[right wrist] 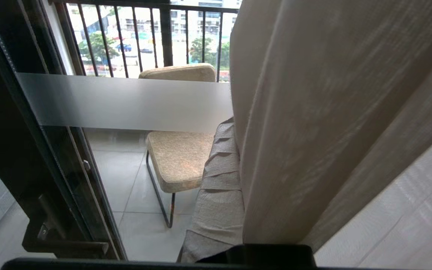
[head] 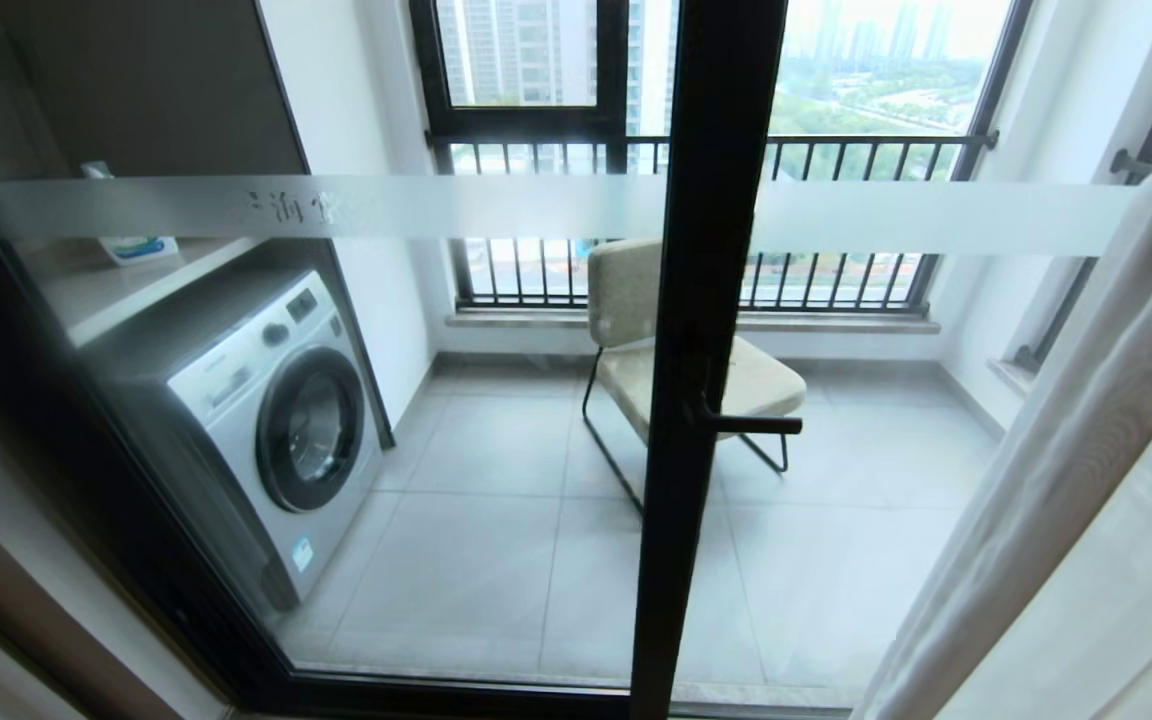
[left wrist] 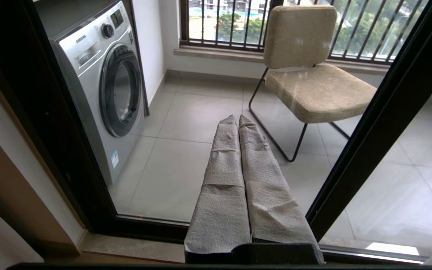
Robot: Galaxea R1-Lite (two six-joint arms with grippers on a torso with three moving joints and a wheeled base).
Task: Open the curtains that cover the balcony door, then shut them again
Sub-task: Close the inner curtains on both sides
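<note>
The balcony door (head: pixel 701 350) stands uncovered, its black frame and frosted band (head: pixel 436 205) in full sight in the head view. The curtains (head: pixel 1086 480) are bunched at the right edge. In the right wrist view the beige layer (right wrist: pixel 313 112) hangs over my right gripper (right wrist: pixel 233 122), its edge running along the one grey-wrapped finger (right wrist: pixel 219 168) that shows; the other finger is hidden, and I cannot tell whether cloth is pinched. A white sheer layer (right wrist: pixel 407 225) lies beside it. My left gripper (left wrist: pixel 237 118) is shut and empty, held low before the glass.
Behind the glass are a washing machine (head: pixel 276 420) on the left, a beige chair (head: pixel 636 340) in the middle and a barred window (head: pixel 696 150) at the back. The door handle (head: pixel 746 423) juts out from the centre frame.
</note>
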